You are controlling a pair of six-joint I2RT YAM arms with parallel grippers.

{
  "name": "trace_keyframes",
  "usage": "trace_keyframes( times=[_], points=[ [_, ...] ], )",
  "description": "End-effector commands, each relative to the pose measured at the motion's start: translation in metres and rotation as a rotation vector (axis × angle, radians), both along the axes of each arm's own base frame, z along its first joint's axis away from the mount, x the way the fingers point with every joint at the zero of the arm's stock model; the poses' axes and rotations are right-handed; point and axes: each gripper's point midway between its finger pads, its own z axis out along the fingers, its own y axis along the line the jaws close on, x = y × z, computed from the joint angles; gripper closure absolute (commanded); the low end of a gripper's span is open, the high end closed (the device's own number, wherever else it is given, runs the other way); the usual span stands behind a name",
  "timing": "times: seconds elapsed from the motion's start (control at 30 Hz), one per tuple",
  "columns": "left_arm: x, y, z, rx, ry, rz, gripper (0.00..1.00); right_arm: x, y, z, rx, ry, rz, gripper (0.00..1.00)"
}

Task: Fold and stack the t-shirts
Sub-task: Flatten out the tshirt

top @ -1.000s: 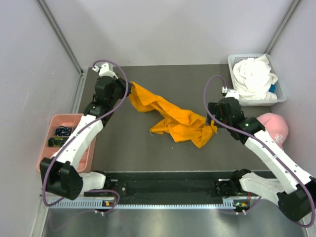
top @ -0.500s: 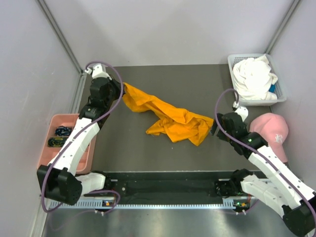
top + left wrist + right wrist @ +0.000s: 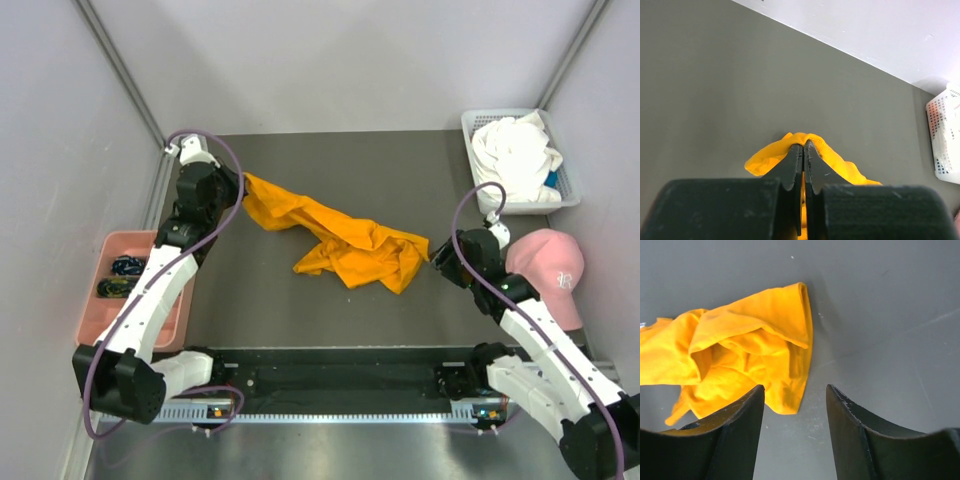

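Observation:
The orange t-shirt (image 3: 345, 240) lies crumpled across the middle of the dark table (image 3: 400, 170), stretched toward the back left. My left gripper (image 3: 238, 182) is shut on its left end, and orange cloth (image 3: 812, 142) bulges round the closed jaws of the left gripper (image 3: 803, 146). My right gripper (image 3: 437, 256) stands open just right of the shirt's right edge. In the right wrist view the orange t-shirt's hem (image 3: 790, 365) shows between the parted fingers of the right gripper (image 3: 795, 387), not pinched. The white t-shirt (image 3: 515, 150) is bundled in a basket.
A white basket (image 3: 468, 124) sits at the back right corner. A pink baseball cap (image 3: 555, 265) lies right of my right arm. A pink tray (image 3: 100, 250) with small dark items sits off the table's left edge. Grey walls close in three sides.
My left gripper has pulled the orange shirt's end further left. The right arm has come down beside the shirt's right edge, and its jaws have narrowed.

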Motion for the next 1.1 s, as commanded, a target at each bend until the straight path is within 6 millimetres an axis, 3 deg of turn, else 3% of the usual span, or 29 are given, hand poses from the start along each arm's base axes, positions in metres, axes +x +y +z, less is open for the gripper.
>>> trace_keyframes(
  times=[0.0, 0.4, 0.73, 1.07],
  points=[
    [-0.003, 0.01, 0.014, 0.01, -0.052, 0.024, 1.0, 0.012, 0.01, 0.017, 0.04, -0.062, 0.033, 0.48],
    [-0.001, 0.012, 0.012, 0.003, -0.047, 0.022, 1.0, 0.012, 0.005, -0.001, -0.118, 0.028, 0.15, 0.48],
    [0.0, 0.014, 0.01, -0.005, -0.041, 0.021, 1.0, 0.018, -0.004, -0.003, -0.236, 0.077, 0.188, 0.48],
    [0.0, 0.015, 0.008, -0.011, -0.036, 0.023, 1.0, 0.023, 0.016, -0.004, -0.082, 0.046, 0.159, 0.51]
  ],
)
